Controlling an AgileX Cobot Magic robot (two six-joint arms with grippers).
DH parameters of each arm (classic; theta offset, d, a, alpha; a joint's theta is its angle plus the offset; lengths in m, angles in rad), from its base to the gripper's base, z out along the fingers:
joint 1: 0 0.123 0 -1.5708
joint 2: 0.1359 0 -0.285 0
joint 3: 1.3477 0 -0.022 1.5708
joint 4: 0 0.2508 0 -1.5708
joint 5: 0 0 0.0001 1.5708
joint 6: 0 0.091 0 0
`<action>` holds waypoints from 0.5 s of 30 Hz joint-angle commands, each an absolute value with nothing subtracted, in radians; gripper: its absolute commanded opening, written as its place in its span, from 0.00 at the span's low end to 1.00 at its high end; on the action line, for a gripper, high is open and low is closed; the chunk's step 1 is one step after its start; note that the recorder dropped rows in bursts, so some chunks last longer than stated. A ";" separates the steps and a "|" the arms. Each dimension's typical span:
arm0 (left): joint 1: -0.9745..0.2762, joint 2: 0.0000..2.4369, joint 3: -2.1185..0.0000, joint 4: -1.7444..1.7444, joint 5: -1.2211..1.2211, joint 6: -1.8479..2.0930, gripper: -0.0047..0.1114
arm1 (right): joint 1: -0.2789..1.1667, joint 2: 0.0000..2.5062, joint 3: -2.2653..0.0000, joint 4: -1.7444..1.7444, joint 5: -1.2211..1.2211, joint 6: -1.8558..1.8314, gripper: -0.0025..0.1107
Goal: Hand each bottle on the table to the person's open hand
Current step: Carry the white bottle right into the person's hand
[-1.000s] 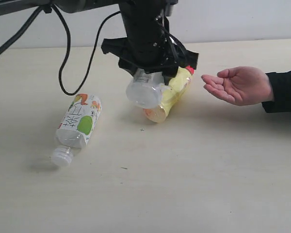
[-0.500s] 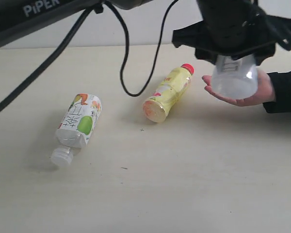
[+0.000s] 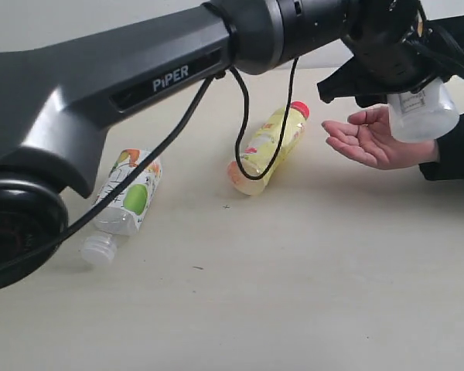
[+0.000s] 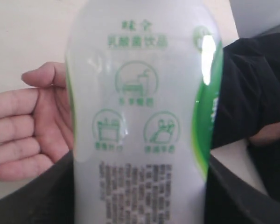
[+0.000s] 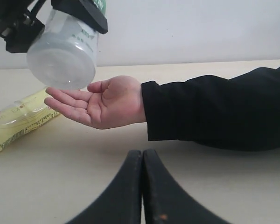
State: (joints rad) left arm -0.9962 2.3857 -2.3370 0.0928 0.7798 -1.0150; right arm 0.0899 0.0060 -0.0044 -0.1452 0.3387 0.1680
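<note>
From where I stand, the left arm (image 3: 139, 85) stretches in one long line from the near left across to the far right, its wrist (image 3: 294, 23) turned downward at the end. The left gripper (image 3: 408, 83) points down, jaws clamped on the upper part of a white bottle (image 3: 424, 114) held in the air. The right gripper (image 5: 142, 154) sits well above the table, fingers (image 5: 123, 191) pressed together, holding nothing.

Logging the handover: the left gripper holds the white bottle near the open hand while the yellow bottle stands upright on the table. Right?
No: the yellow bottle lies on its side on the table, as the exterior view shows. The white bottle claim holds.
</note>
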 commanded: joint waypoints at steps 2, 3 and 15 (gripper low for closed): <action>-0.952 2.435 -2.344 0.038 0.773 -1.036 0.04 | 0.085 0.000 0.000 -0.139 0.330 0.168 0.02; -0.944 2.440 -2.344 0.021 0.773 -1.032 0.04 | 0.085 0.000 0.000 -0.139 0.330 0.168 0.02; -0.916 2.507 -2.342 -0.054 0.747 -1.025 0.04 | 0.085 0.000 0.000 -0.139 0.330 0.168 0.02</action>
